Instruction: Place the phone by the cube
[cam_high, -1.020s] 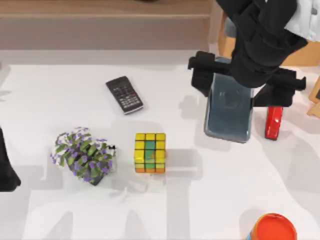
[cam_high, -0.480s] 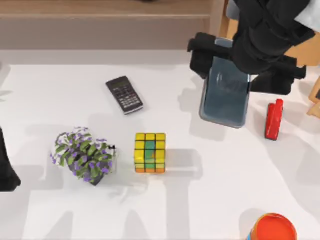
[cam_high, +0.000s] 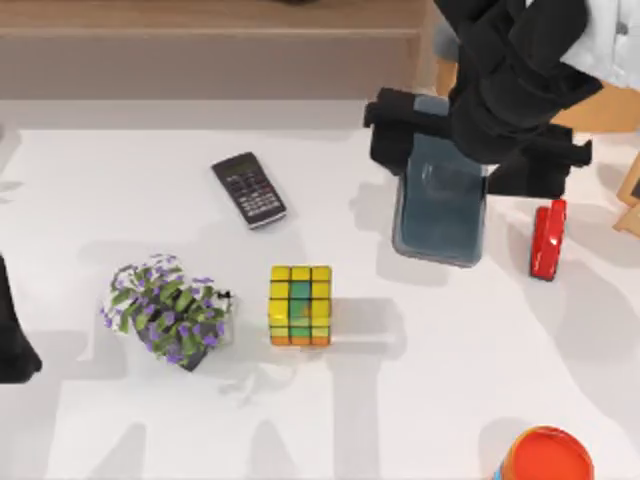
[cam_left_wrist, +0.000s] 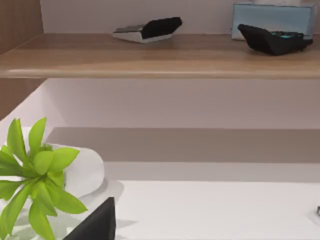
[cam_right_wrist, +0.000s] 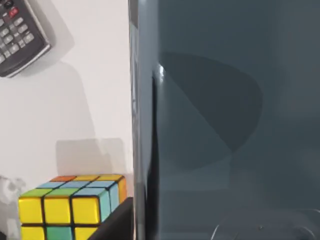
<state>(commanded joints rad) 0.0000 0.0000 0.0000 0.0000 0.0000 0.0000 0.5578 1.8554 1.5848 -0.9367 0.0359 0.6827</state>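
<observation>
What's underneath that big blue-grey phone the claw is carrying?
Bare white table and the phone's shadow show beneath it. The right claw grips it from above; the table directly underneath is covered.

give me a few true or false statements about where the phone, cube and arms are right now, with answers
1. The right end effector holds the phone above the table. True.
2. The phone touches the cube. False: it hangs apart from the cube, toward the table's right.
3. A black keypad device lies on the table left of the phone. True.
4. The red object sits between phone and cube. False: it lies right of the phone.
5. The left arm is carrying the cube. False: it is parked at the table's left edge.
</observation>
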